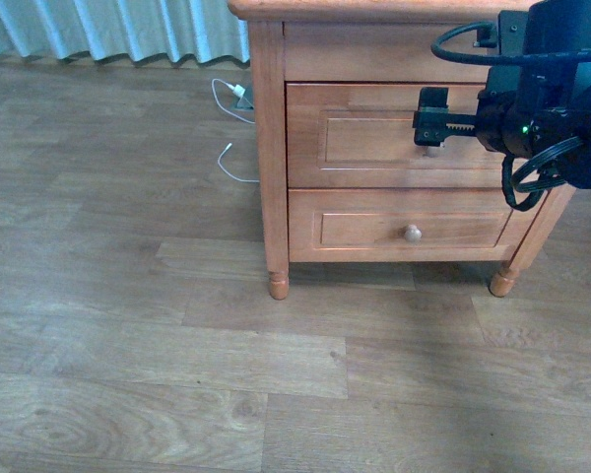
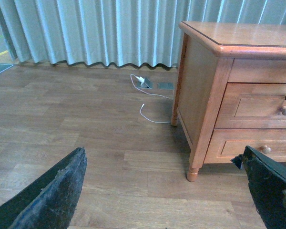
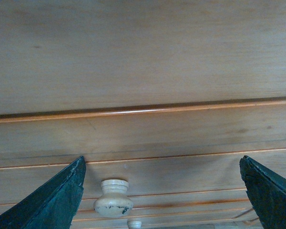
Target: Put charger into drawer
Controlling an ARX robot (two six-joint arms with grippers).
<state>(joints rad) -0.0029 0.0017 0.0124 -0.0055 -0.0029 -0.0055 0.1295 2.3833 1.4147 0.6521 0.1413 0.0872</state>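
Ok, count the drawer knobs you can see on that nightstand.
2. The upper knob sits on the taller drawer, between the open right hand's fingers. The lower knob is centred on the shorter drawer beneath. None seem hidden.

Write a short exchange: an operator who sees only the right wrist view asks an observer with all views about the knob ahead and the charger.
Operator: My right gripper is open, with a pale knob ahead of it. Which drawer is that knob on?
Observer: The upper, taller drawer, which is shut; the shorter drawer sits below it.
Operator: Can you see the charger anywhere?
Observer: Yes, the overhead and left wrist views show it. It and its thin white cable are on the floor beside the cabinet.
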